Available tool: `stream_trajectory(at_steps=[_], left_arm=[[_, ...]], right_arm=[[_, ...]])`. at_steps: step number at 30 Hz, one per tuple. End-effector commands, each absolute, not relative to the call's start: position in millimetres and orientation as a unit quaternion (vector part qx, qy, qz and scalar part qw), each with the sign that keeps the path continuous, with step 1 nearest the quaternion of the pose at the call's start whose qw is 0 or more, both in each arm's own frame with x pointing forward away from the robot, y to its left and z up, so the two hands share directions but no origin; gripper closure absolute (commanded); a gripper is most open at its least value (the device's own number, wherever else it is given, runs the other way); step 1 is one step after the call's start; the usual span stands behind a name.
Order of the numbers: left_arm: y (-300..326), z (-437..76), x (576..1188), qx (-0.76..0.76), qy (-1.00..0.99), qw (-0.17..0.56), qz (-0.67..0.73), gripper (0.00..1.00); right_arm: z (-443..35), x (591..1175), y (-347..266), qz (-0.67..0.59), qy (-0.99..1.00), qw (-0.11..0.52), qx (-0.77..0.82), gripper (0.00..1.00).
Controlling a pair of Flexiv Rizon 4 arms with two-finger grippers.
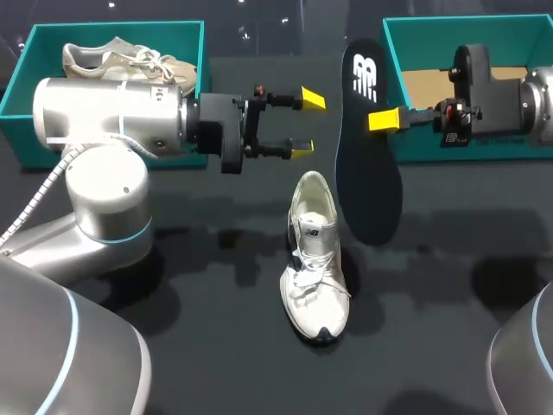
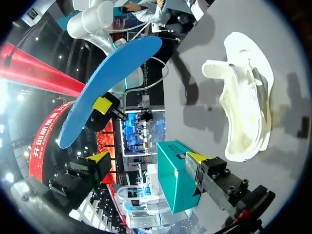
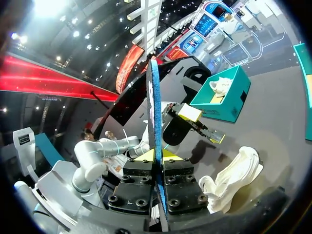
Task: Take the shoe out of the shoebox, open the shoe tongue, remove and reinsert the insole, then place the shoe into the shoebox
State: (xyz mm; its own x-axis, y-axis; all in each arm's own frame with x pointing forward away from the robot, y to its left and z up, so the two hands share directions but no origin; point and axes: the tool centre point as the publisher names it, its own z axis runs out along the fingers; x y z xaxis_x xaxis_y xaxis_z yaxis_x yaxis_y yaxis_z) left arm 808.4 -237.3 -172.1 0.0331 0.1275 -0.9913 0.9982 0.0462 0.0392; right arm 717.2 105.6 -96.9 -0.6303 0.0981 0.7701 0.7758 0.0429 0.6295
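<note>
A white shoe (image 1: 315,255) (image 2: 246,107) lies on the dark table, toe toward me, and shows beside my left gripper and below my right one (image 3: 234,178). My right gripper (image 1: 384,119) is shut on the edge of the dark insole (image 1: 367,147), which hangs upright above the table just right of the shoe. Its blue underside (image 2: 112,83) faces my left gripper, and it stands edge-on (image 3: 155,122) between my right gripper's (image 3: 157,155) tips. My left gripper (image 1: 308,124) is open and empty, level with the insole and a short way left of it.
A teal shoebox (image 1: 112,60) at the back left holds a second pale shoe (image 1: 130,62). Another teal shoebox (image 1: 467,52) at the back right, behind my right arm, shows a bare cardboard floor. My left arm's base (image 1: 99,199) stands at the table's left.
</note>
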Motion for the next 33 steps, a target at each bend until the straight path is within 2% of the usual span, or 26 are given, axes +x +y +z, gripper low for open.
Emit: stream_trajectory(at_steps=[1, 7, 9, 21, 27, 33], left_arm=[[-240.4, -175.6, 805.2, 0.528, 0.540, 0.487, -0.437, 0.00], [-239.6, -173.5, 801.1, 0.495, 0.556, 0.504, -0.437, 0.00], [-233.4, -172.4, 808.1, 0.461, 0.582, 0.504, -0.442, 0.00], [-233.7, -173.4, 806.5, 0.471, 0.576, 0.499, -0.444, 0.00], [-232.8, -173.9, 808.2, 0.481, 0.560, 0.492, -0.461, 0.00], [-236.2, -173.3, 806.9, 0.489, 0.554, 0.487, -0.465, 0.00]], right_arm=[[-103.0, 729.9, 108.5, -0.587, -0.663, 0.298, -0.356, 1.00], [-121.7, 765.8, 109.5, -0.563, -0.618, 0.360, -0.415, 1.00], [-130.6, 774.0, 103.3, -0.566, -0.599, 0.361, -0.436, 1.00], [-130.6, 774.0, 103.3, -0.566, -0.599, 0.361, -0.436, 1.00], [-154.1, 794.7, 102.4, -0.476, -0.572, 0.430, -0.511, 1.00], [-165.4, 814.3, 102.6, -0.444, -0.561, 0.454, -0.532, 1.00]])
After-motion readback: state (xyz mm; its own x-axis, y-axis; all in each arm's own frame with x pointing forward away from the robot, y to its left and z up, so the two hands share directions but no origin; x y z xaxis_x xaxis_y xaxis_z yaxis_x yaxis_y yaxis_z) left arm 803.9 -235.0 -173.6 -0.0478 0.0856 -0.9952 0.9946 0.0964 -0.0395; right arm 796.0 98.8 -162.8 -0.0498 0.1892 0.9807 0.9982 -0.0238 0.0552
